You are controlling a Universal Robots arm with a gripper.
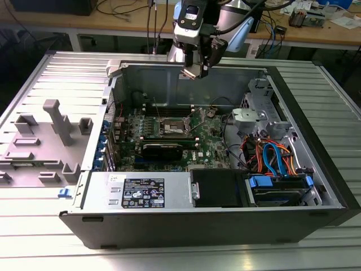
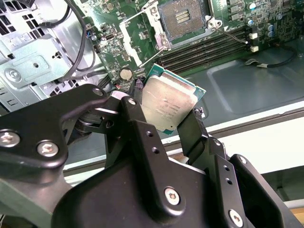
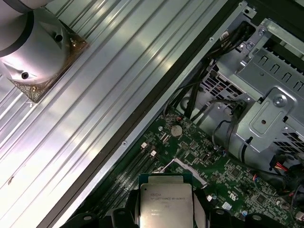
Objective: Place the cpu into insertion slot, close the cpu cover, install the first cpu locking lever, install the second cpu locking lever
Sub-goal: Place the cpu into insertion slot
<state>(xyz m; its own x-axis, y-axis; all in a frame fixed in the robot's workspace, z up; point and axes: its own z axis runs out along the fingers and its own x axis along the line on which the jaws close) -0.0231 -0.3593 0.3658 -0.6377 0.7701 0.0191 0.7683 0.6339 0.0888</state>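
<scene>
Silver-topped, the cpu (image 2: 168,99) is hanging pinched between the fingers of the gripper (image 2: 160,121) near the far wall of the case (image 1: 146,79). Landing skewed, it would likely be bending pins in the insertion slot (image 2: 183,15).

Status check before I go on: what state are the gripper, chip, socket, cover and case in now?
gripper: shut on the cpu, raised over the case.
cpu: held by its edges, metal top showing, not yet in the slot.
insertion slot: empty, uncovered.
cpu cover: swung open, off the slot.
computer case: lying flat, side open.
</scene>
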